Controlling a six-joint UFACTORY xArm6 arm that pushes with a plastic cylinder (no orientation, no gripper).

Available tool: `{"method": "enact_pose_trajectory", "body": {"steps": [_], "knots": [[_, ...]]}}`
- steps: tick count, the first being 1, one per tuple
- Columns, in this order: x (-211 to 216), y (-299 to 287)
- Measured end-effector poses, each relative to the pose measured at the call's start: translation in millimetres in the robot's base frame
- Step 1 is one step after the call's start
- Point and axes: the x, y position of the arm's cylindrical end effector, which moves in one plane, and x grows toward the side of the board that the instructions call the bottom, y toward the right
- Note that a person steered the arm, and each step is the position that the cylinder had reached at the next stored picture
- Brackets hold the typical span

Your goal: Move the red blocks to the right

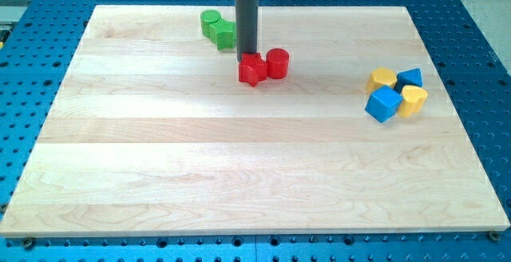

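Gripper there was none; my tip (246, 57) pressed down at the upper left edge of the red star-shaped block (253, 70), which touched the red cylinder (277, 62) at upper centre of the surface (239, 174).

The light is bright and even, coming from above. The pale wooden counter (239, 166) shows a soft glare in its middle. My rod (246, 22) and the blocks give only small, weak shadows. The picture is sharp overall, with slightly soft edges on the blocks and no visible distortion
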Motion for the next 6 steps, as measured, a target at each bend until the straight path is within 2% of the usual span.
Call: {"method": "enact_pose_trajectory", "body": {"steps": [1,2,3,5,6], "knots": [[9,-30],[38,-37],[46,-26],[46,72],[46,76]]}}
